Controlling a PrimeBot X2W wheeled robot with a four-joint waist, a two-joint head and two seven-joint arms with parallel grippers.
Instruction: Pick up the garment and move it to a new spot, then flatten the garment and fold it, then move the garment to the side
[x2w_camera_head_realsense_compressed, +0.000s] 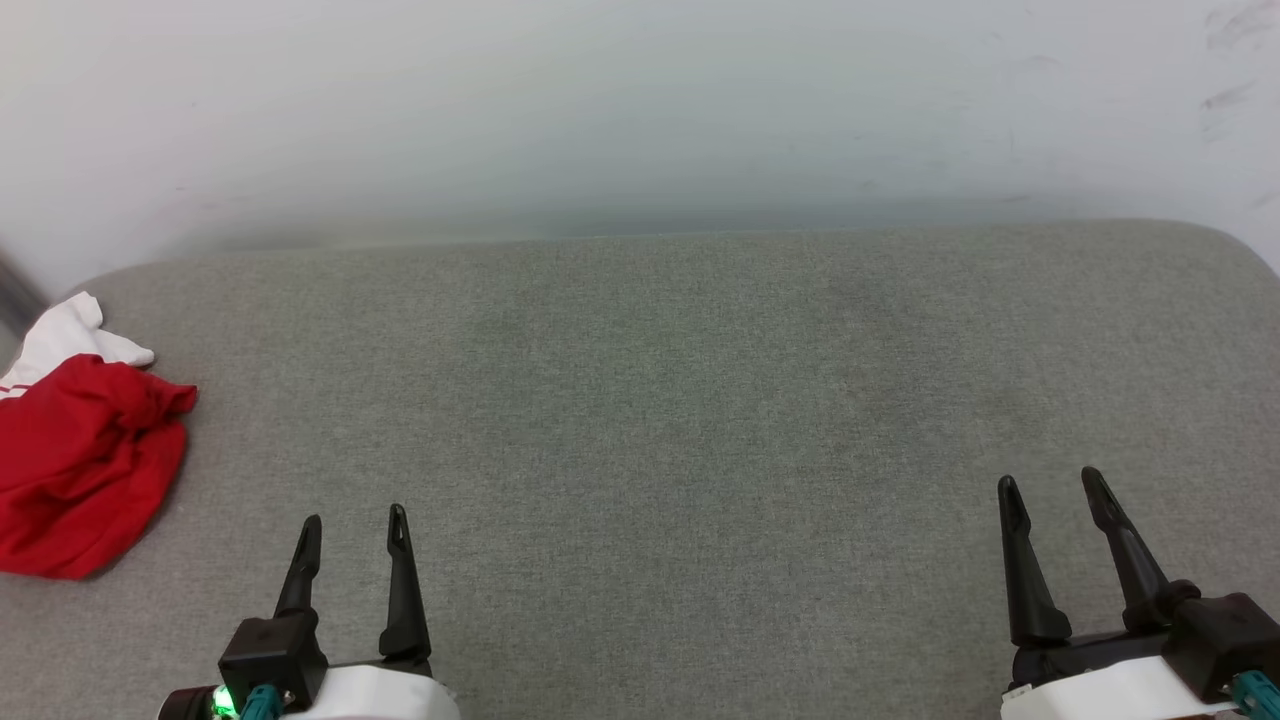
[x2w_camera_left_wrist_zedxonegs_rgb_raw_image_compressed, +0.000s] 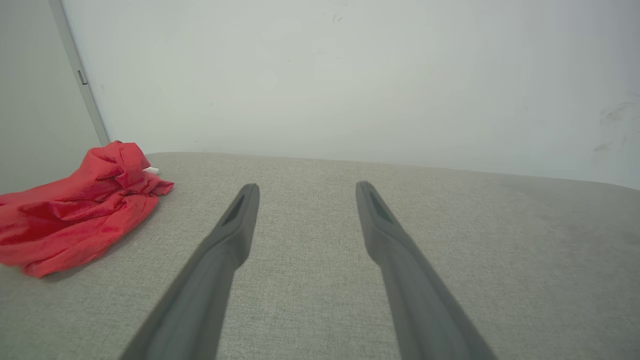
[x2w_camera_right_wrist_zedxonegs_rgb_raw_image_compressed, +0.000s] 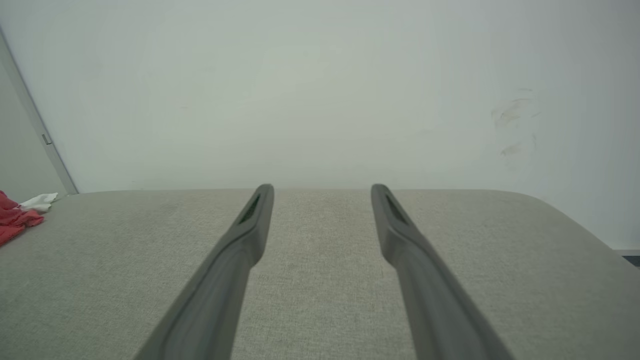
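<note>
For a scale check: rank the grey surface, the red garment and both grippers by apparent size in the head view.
1. grey surface.
2. garment, cut off at the frame edge.
3. left gripper and right gripper: look alike, so unranked.

worktop (x2w_camera_head_realsense_compressed: 700, 400): grey woven fabric, rounded far corners | wall (x2w_camera_head_realsense_compressed: 600, 100): white, behind, scuffed far right | grey strip (x2w_camera_left_wrist_zedxonegs_rgb_raw_image_compressed: 75, 62): far left

Garment (x2w_camera_left_wrist_zedxonegs_rgb_raw_image_compressed: 75, 220) crumpled on grey cushion (x2w_camera_left_wrist_zedxonegs_rgb_raw_image_compressed: 500, 260), left end effector (x2w_camera_left_wrist_zedxonegs_rgb_raw_image_compressed: 307, 187) spread
</note>
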